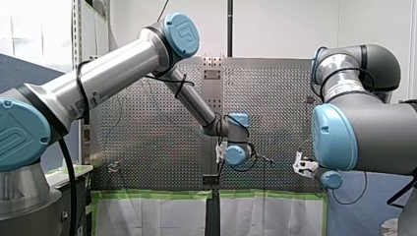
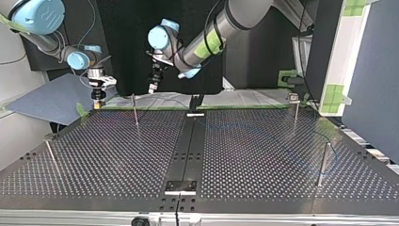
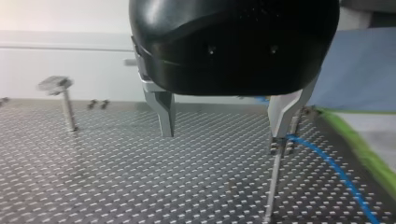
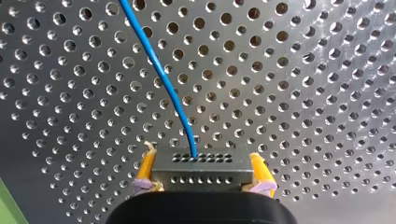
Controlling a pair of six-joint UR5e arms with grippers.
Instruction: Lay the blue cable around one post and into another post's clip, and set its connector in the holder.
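In the right wrist view my right gripper point(image 4: 201, 179) is shut on a grey perforated connector point(image 4: 201, 165), its yellow pads point(image 4: 145, 169) pressing both ends. The blue cable point(image 4: 163, 81) leaves the connector's top and runs away over the perforated table point(image 4: 303, 93). In the left wrist view my left gripper point(image 3: 224, 134), black with metal fingers point(image 3: 164, 114), stands open above the table with nothing between its fingers. A thin post with a clip point(image 3: 279, 150) stands just under one fingertip, and the blue cable point(image 3: 338, 173) runs away from that clip. In the top view my right gripper point(image 2: 98, 103) hangs at the far left corner and my left gripper point(image 2: 153, 87) beside a post point(image 2: 135, 112).
More thin posts stand on the table point(image 2: 295, 115) point(image 2: 323, 164) point(image 2: 51, 157). A black strip point(image 2: 188, 146) with small brackets runs down the middle. Green tape point(image 3: 355, 135) edges the table beside the left gripper. Another clip-topped post point(image 3: 63, 95) stands far off to its other side.
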